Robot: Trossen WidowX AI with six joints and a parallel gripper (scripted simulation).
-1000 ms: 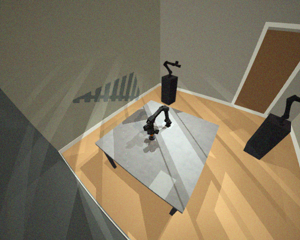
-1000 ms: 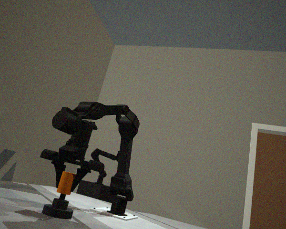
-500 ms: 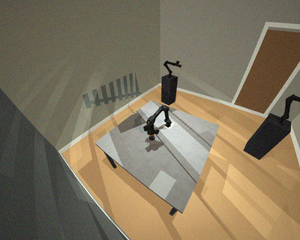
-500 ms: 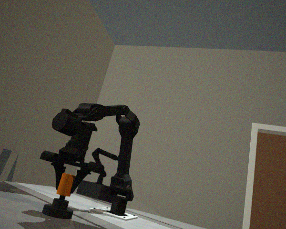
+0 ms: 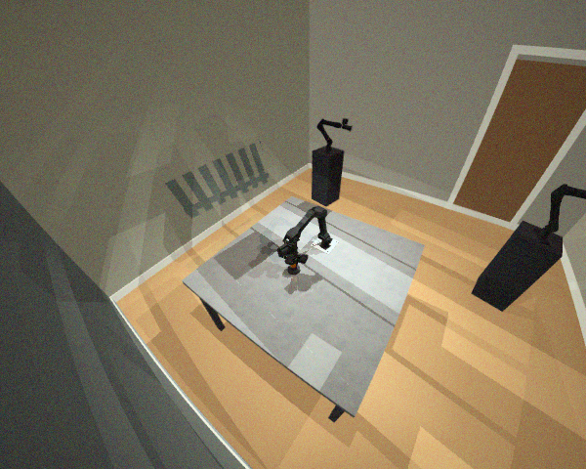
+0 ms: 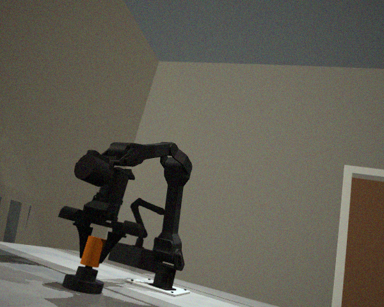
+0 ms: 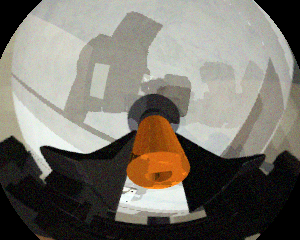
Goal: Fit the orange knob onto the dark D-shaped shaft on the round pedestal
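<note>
The orange knob point(image 5: 294, 265) point(image 6: 93, 251) point(image 7: 158, 145) stands over the round dark pedestal point(image 5: 293, 271) point(image 6: 82, 284) point(image 7: 154, 103). My gripper point(image 6: 91, 259) point(image 7: 154, 135) is shut on the knob, one finger on each side. In the exterior view the knob's lower end is just above the pedestal's raised hub, and only a very short stretch of the dark shaft point(image 6: 89, 267) shows between them. The knob looks in line with the shaft. In the wrist view its near end shows a dark hole. The shaft's flat side and how the hole sits on it are hidden.
The grey table point(image 5: 283, 313) carries my arm's white base plate point(image 5: 332, 247) point(image 6: 180, 292), behind the pedestal. Two other black arms stand on dark blocks point(image 5: 326, 176) point(image 5: 518, 265) beyond the table. Shadows lie around the pedestal.
</note>
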